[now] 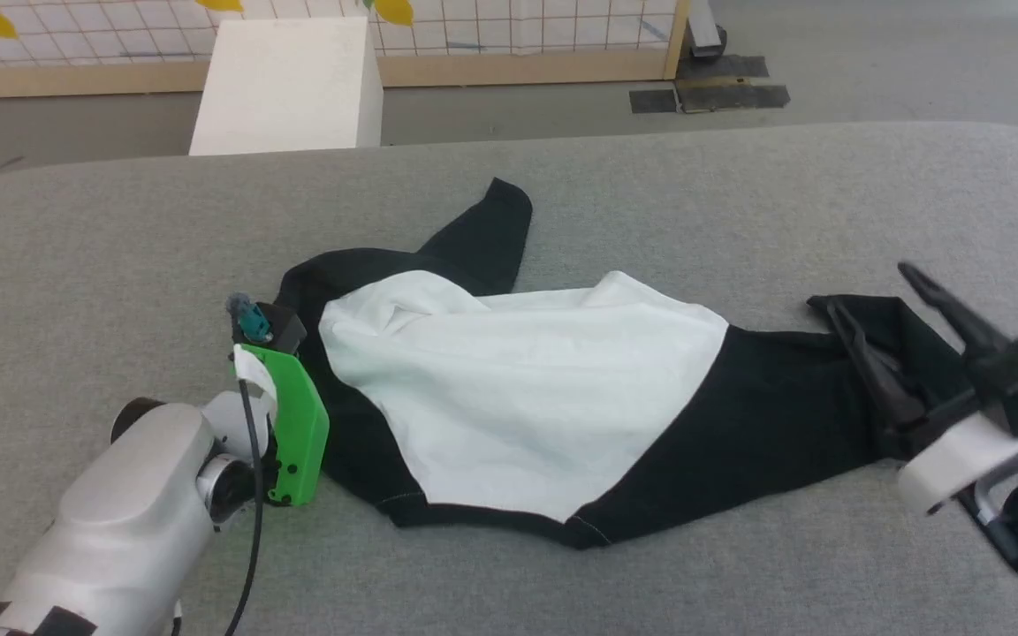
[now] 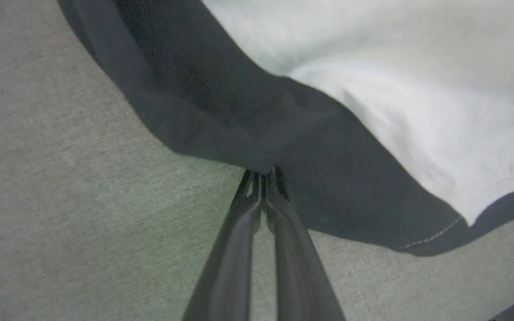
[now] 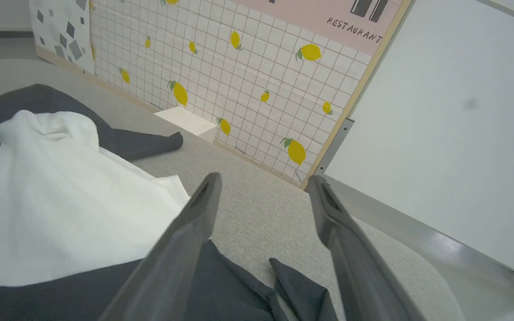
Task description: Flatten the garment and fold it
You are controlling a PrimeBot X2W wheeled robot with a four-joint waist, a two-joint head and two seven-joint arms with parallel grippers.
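Note:
The garment point(image 1: 518, 389) lies crumpled on the grey table point(image 1: 85, 265), white body in the middle, black sleeves trailing to the far side and to the right. In the left wrist view my left gripper point(image 2: 263, 171) is shut on the garment's black edge point(image 2: 221, 125), and the cloth puckers at the tips. In the head view a green wrist bracket point(image 1: 292, 415) hides those fingers at the garment's left edge. My right gripper point(image 1: 862, 284) stands open over the right black sleeve end point(image 1: 889, 327). The right wrist view has its fingers point(image 3: 194, 214) wide apart above that sleeve point(image 3: 225, 290), touching nothing.
A white box point(image 1: 284, 84) stands on the floor beyond the table's far edge, before a tiled wall with lemon prints point(image 3: 239, 67). Dark tape patches point(image 1: 708, 93) mark the floor at the back right. The table's rounded right corner point(image 3: 417, 272) is close to my right gripper.

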